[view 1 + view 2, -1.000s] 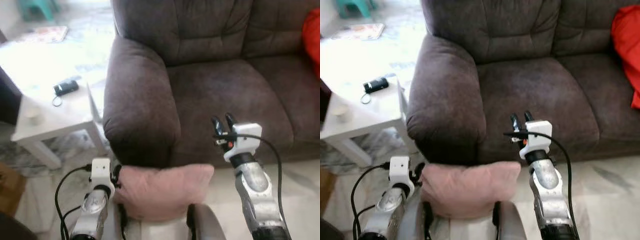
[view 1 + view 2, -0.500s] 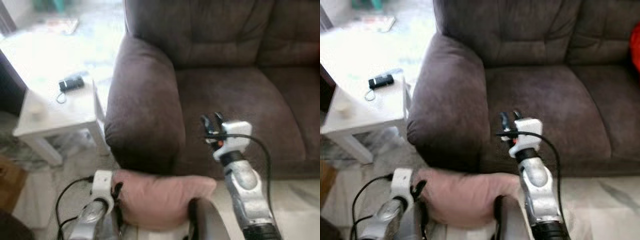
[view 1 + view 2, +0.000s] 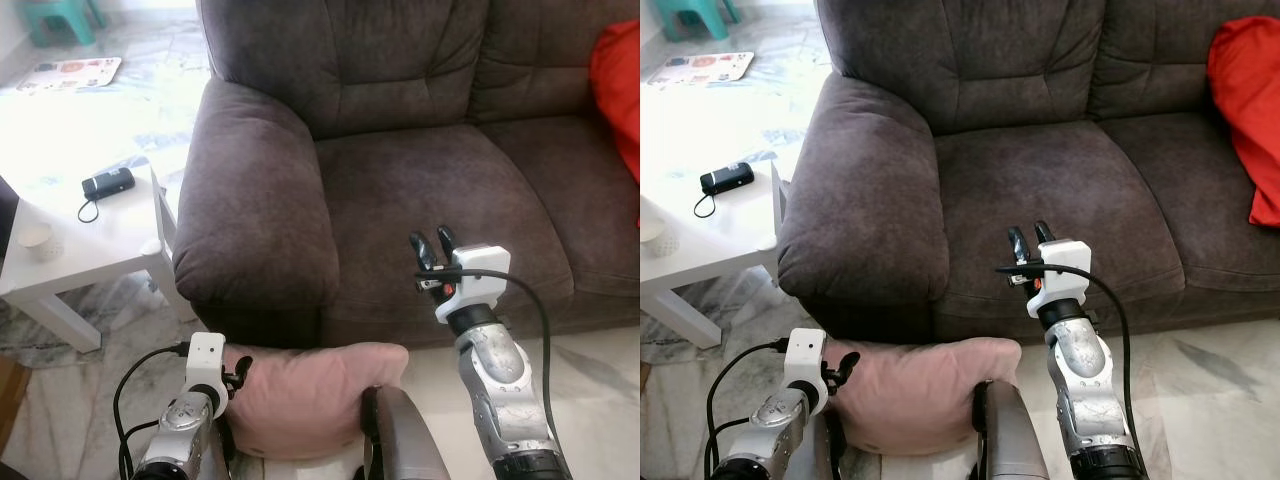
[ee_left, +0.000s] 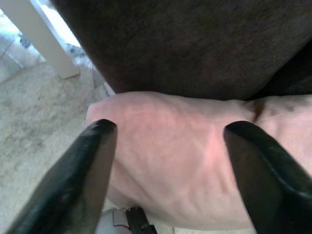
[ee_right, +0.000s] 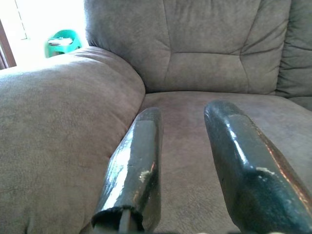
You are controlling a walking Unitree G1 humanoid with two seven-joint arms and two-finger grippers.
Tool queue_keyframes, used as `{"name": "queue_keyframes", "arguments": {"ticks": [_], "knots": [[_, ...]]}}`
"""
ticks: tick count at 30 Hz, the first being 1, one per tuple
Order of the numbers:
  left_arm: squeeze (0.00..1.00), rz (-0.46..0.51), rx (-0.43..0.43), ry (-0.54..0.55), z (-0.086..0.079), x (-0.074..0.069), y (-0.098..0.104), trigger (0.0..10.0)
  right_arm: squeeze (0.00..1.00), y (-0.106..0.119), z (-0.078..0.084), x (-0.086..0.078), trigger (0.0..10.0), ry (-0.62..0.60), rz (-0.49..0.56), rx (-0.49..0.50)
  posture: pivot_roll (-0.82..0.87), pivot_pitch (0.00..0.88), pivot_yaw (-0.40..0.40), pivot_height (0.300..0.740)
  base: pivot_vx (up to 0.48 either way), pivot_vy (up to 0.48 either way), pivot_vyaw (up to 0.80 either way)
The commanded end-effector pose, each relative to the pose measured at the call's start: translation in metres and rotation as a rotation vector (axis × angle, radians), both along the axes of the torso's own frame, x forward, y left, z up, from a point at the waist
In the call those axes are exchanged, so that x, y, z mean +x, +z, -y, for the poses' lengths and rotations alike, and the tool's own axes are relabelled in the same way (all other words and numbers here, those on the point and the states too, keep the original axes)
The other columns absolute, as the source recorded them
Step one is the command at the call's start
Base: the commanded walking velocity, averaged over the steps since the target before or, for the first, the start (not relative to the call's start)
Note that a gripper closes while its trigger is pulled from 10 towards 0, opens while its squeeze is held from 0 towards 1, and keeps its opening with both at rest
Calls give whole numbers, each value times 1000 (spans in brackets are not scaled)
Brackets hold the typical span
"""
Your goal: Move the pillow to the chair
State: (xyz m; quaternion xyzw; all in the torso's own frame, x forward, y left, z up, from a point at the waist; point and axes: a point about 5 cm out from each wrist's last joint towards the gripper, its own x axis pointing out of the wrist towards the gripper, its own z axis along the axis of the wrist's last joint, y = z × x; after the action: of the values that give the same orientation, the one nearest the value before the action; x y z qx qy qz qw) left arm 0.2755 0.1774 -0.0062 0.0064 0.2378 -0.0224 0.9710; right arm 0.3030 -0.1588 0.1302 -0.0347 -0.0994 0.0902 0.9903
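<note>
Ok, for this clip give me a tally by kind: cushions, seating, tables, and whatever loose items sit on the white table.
Cushions: 2 (pink pillow, red cushion)
Seating: 2 (brown sofa, green stool)
Tables: 1 (white side table)
Items on the table: 2 (black device, white cup)
Total: 7

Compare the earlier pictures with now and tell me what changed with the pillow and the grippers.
Mostly the camera swung, so the whole scene shifted. The pink pillow stays low before the robot, against the left gripper, whose open fingers still straddle it. The right gripper stays raised and empty before the brown sofa. Nothing was grasped or released.
</note>
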Motion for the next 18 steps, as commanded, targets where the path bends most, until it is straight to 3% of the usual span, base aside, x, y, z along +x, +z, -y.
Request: {"name": "queue_keyframes", "arguments": {"ticks": [1, 4, 5, 18], "knots": [[1000, -22, 10, 30, -7, -5, -6, 10000, 0, 0, -1, -2, 10000, 6, -2, 3, -12, 119, -8, 540, 0, 0, 0], [1000, -10, 29, 73, -12, -4, -5, 10000, 0, 1, -1, -3, 10000, 8, -3, 1, -18, 123, -11, 540, 0, 0, 0], [0, -4, 35, 87, -13, -3, -4, 10000, 0, 1, 0, -3, 10000, 8, -2, 0, -19, 124, -12, 540, 0, 0, 0], [0, 23, 2, 137, -11, 2, -2, 10000, 0, 10, 3, -6, 10000, 26, 35, -1, -48, 147, -40, 540, 0, 0, 0]]}}
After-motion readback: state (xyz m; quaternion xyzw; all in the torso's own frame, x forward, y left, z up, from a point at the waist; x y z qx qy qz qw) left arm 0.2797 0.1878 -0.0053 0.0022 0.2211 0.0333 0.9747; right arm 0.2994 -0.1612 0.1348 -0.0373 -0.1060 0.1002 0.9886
